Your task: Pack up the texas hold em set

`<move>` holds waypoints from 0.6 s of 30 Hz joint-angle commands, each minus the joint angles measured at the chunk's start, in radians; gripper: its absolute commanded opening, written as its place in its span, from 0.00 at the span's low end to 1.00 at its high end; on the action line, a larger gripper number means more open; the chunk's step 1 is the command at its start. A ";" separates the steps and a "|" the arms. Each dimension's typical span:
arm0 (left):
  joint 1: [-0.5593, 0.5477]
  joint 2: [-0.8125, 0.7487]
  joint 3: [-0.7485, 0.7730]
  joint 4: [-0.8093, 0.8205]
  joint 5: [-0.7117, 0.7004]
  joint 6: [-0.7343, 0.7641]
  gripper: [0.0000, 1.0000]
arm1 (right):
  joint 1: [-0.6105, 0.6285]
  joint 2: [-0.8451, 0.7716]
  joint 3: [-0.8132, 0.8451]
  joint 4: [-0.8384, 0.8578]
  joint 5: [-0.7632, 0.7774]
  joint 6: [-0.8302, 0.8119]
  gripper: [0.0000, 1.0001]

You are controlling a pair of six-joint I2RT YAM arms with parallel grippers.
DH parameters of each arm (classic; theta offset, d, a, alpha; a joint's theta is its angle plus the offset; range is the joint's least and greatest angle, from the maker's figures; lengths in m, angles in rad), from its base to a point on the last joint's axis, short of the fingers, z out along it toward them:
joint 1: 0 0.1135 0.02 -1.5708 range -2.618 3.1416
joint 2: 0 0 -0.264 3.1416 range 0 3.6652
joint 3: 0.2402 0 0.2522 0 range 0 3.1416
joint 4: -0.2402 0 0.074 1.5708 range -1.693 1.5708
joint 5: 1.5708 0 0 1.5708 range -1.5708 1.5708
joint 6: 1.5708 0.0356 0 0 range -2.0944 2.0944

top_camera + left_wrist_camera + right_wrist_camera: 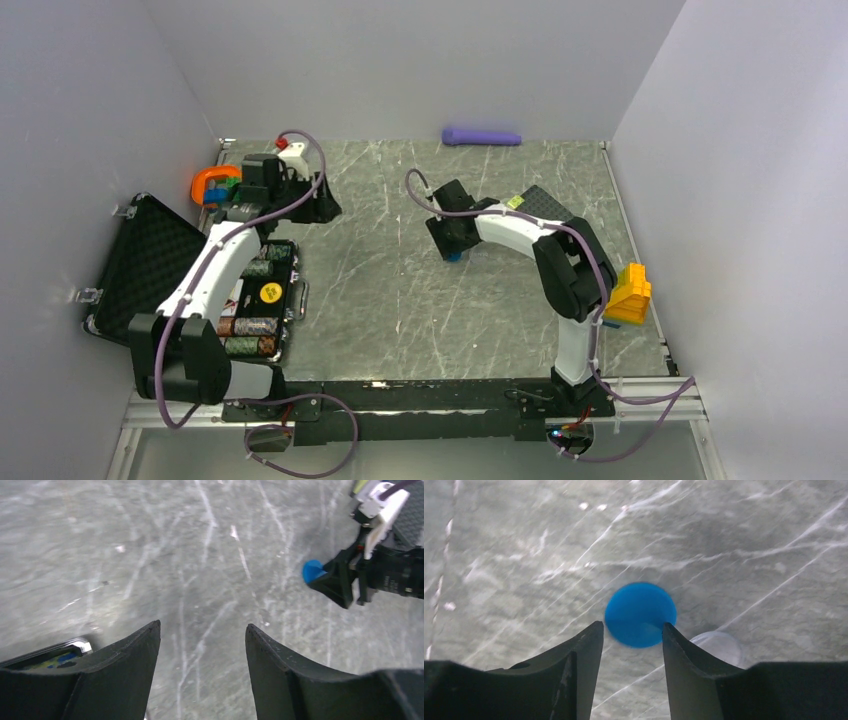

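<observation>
The blue disc (640, 614) lies on the marble table mid-way across. My right gripper (631, 625) has its fingertips open over the disc's near edge, and most of the disc pokes out beyond them. It shows in the top view as a blue sliver (455, 256) under the right gripper (450, 243), and as the blue disc (312, 571) in the left wrist view. The black foam-lined case (140, 262) stands open at the left, holding striped chip stacks (255, 327) and a yellow disc (269, 293). My left gripper (202, 630) hangs open over bare table, nothing between its fingers.
An orange ring toy (212, 183) sits at the back left behind the left gripper (318, 205). A purple cylinder (482, 136) lies by the back wall. A black studded plate (548, 203) is behind the right arm. A clear round piece (720, 647) lies just right of the blue disc.
</observation>
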 commanded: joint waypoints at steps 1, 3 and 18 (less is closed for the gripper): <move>-0.059 0.066 -0.001 0.064 0.157 -0.065 0.67 | 0.035 -0.094 -0.065 0.037 -0.056 -0.007 0.17; -0.085 0.108 -0.001 0.077 0.221 -0.102 0.67 | 0.054 -0.130 -0.099 0.063 -0.055 -0.013 0.16; -0.193 0.258 0.027 0.062 0.306 -0.147 0.65 | 0.055 -0.202 -0.113 0.063 -0.034 0.014 0.45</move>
